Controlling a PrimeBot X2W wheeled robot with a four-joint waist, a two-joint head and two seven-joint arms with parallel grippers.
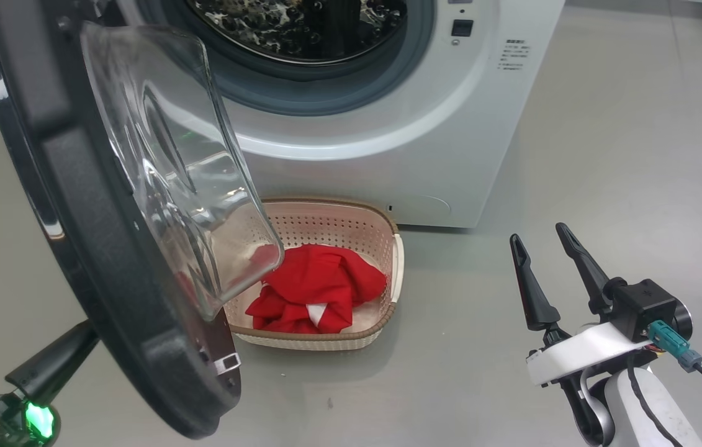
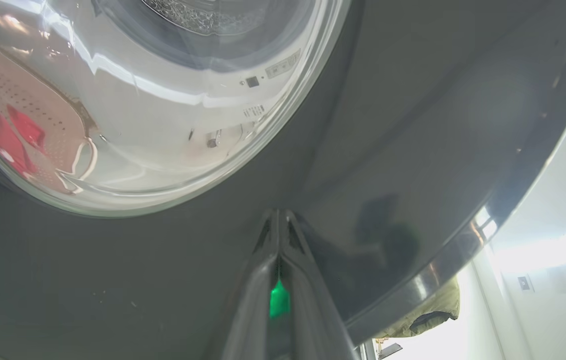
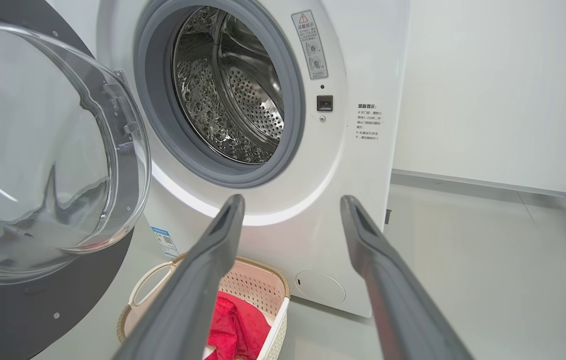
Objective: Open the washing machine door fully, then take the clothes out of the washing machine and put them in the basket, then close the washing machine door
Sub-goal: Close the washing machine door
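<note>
Red fabric, the clothes (image 1: 316,288), lies bunched inside the basket (image 1: 395,261), with a small white patch showing among the folds. We see the basket standing on the grey floor (image 1: 605,155) just in front of the washing machine (image 1: 400,136), close to its lower front panel. In the head view the basket's left part is seen through the door's glass.

The washing machine door (image 1: 102,267) stands swung out on the machine's left side. Its clear bowl (image 1: 164,155) faces the machine and the basket, and its black rim is turned toward us. The round opening, with its grey rubber ring (image 3: 155,100) and steel drum (image 3: 242,100), is uncovered.

Our left gripper (image 2: 278,222) is clenched, its fingers pressed together with nothing between them. Its tips sit against the glossy dark outer face of the door, below the glass. In the head view it rises from the lower left, its tips hidden behind the door's edge.

Our right gripper (image 1: 539,234) is released, its two fingers spread wide and holding nothing. It hovers above the floor to the right of the basket, well apart from it, and points toward the washing machine.
</note>
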